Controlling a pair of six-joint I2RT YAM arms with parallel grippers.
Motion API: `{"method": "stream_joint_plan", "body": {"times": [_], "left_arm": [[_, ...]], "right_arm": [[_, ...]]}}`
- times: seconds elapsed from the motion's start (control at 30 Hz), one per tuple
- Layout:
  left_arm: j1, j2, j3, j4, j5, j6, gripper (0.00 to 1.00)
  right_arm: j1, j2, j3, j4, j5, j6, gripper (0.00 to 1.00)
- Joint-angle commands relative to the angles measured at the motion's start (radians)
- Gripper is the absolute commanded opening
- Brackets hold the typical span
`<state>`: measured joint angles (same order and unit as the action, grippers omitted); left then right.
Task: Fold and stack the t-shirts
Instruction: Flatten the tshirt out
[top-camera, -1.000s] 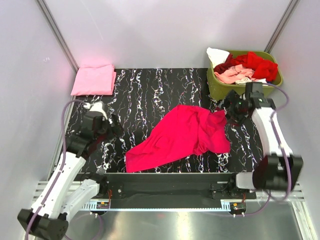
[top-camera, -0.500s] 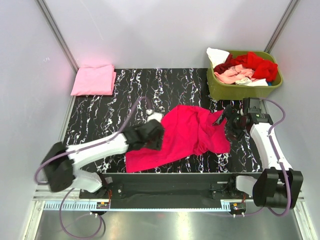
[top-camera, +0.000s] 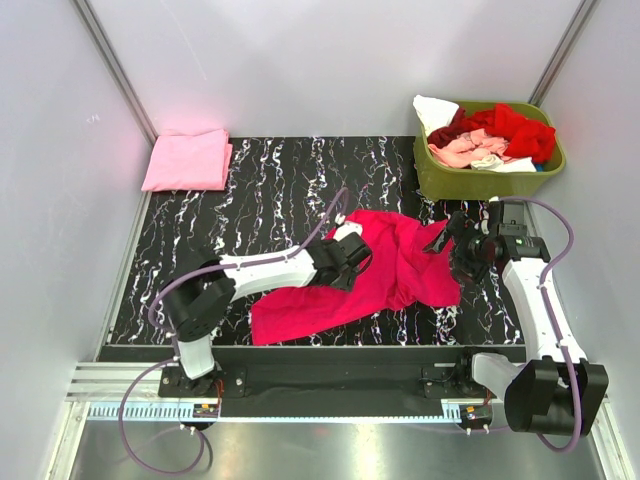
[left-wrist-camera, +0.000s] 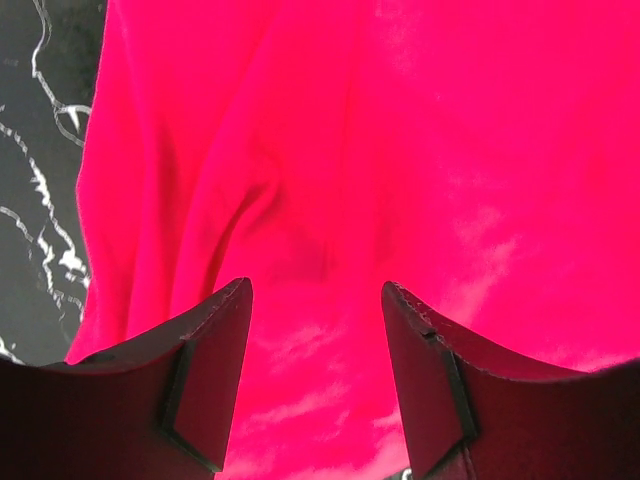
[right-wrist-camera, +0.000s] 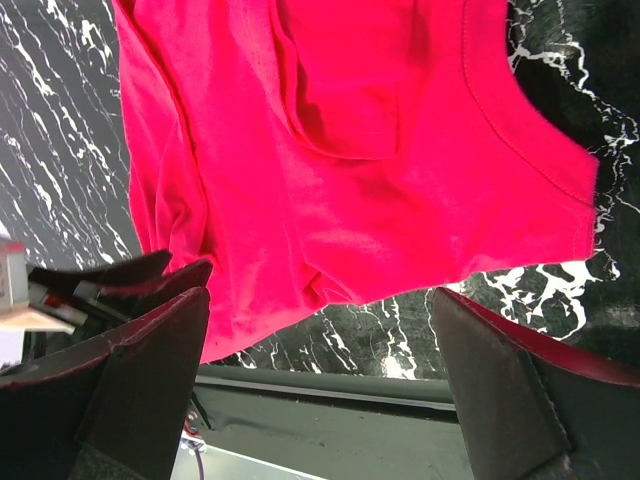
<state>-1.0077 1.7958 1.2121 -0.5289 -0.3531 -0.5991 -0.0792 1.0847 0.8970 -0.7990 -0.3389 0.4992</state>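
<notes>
A bright magenta-pink t-shirt (top-camera: 375, 270) lies crumpled in the middle of the black marbled table; it fills the left wrist view (left-wrist-camera: 380, 150) and most of the right wrist view (right-wrist-camera: 350, 150). My left gripper (top-camera: 358, 262) is open just above the shirt's middle, its dark fingers (left-wrist-camera: 200, 370) apart with cloth between them. My right gripper (top-camera: 452, 248) is open wide above the shirt's right edge, empty. A folded light pink t-shirt (top-camera: 186, 159) lies at the back left. Red, salmon and white shirts (top-camera: 490, 135) fill the basket.
The olive-green basket (top-camera: 450, 178) stands at the back right, close behind my right arm. White walls enclose the table on three sides. A black rail (top-camera: 330, 362) runs along the near edge.
My left arm has swung from the table's left side across to the right and now reaches over the magenta shirt. My right gripper has come down slightly towards the shirt's right edge.
</notes>
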Motion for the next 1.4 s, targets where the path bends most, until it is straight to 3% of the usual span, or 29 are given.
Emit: {"method": "stream_joint_plan", "body": {"times": [0.0, 0.23, 0.3, 0.47, 0.57, 0.6, 0.83, 1.0, 1.1, 1.23, 1.37], "left_arm": [[-0.005, 0.037, 0.078, -0.009, -0.064, 0.009, 0.60], [-0.009, 0.079, 0.086, -0.043, -0.107, -0.013, 0.56], [-0.009, 0.094, 0.087, -0.046, -0.119, -0.008, 0.51], [-0.009, 0.119, 0.107, -0.077, -0.164, -0.010, 0.31], [-0.009, 0.080, 0.110, -0.091, -0.199, -0.011, 0.04], [-0.009, 0.065, 0.119, -0.114, -0.207, -0.013, 0.00], [0.046, -0.225, 0.165, -0.301, -0.302, 0.018, 0.00], [0.178, -0.496, 0.110, -0.339, -0.179, 0.152, 0.01], [0.222, -0.556, 0.049, -0.324, -0.150, 0.245, 0.07], [0.239, -0.556, -0.014, -0.321, -0.147, 0.280, 0.07], [0.250, -0.573, -0.095, -0.272, -0.123, 0.289, 0.07]], "right_arm": [[0.004, -0.011, 0.000, 0.018, -0.035, -0.025, 1.00], [0.004, -0.009, -0.004, 0.027, -0.046, -0.028, 1.00], [0.004, -0.008, -0.004, 0.027, -0.046, -0.031, 1.00], [0.004, -0.011, -0.004, 0.024, -0.048, -0.031, 1.00], [0.004, -0.012, -0.007, 0.029, -0.048, -0.030, 1.00], [0.004, -0.011, -0.007, 0.029, -0.049, -0.031, 1.00], [0.004, 0.007, 0.003, 0.029, -0.032, -0.031, 1.00], [0.006, 0.055, 0.049, 0.035, -0.011, -0.007, 0.94], [0.030, 0.130, 0.110, 0.058, -0.014, 0.018, 0.91], [0.153, 0.269, 0.218, 0.073, 0.084, 0.012, 0.87], [0.200, 0.452, 0.309, 0.081, 0.130, -0.028, 0.80]]}}
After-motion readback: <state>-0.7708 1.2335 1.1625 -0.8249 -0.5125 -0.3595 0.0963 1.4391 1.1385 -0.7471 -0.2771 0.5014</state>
